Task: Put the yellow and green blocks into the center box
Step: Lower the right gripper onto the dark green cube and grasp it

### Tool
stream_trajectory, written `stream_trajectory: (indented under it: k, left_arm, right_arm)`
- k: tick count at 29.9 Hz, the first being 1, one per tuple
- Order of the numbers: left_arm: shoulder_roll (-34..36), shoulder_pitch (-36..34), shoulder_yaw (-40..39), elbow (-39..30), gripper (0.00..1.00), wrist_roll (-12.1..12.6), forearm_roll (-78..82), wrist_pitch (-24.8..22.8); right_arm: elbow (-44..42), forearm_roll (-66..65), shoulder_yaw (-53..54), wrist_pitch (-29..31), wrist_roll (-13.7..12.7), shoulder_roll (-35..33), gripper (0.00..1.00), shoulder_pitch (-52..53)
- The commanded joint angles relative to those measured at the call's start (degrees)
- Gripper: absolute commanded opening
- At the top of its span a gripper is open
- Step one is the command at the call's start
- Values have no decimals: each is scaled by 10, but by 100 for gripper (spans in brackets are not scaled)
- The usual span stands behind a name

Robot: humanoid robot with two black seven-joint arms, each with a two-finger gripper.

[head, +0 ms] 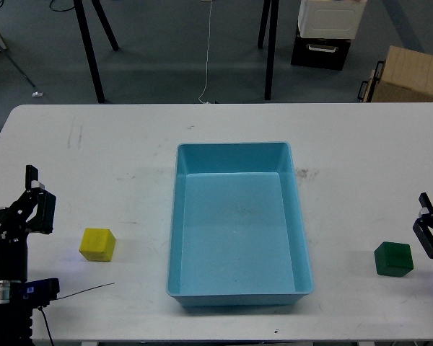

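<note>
The light blue center box (175, 216) sits empty in the middle of the white table. A yellow block (97, 244) rests on the table to its left, and a dark green block (394, 259) rests to its right. My left gripper (38, 196) is open at the left edge, a short way left of and above the yellow block, holding nothing. At the right edge my right gripper (427, 225) is open just right of the green block, apart from it.
A thin black wire (86, 292) lies on the table below the yellow block. Beyond the far table edge stand black stand legs (92, 50), a black-and-white crate (323, 32) and a brown cardboard box (411, 76).
</note>
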Motion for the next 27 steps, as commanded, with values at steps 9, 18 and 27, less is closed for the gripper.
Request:
stream_trajectory:
  k: [9,18,27]
  left_arm:
    - [7,-7,-1,1,100,-1,1,0]
    - [9,-36,10,4,100,1,56,0]
    - [9,-40,43,9,100,-1,71,0]
  right_arm:
    - [-27,-3,-8,0,-62,-86,100,33]
    - [-91,-155,-214,-68,-120,-431,100,285]
    - [-84,-430,-648,-17,-161,-512,100,644]
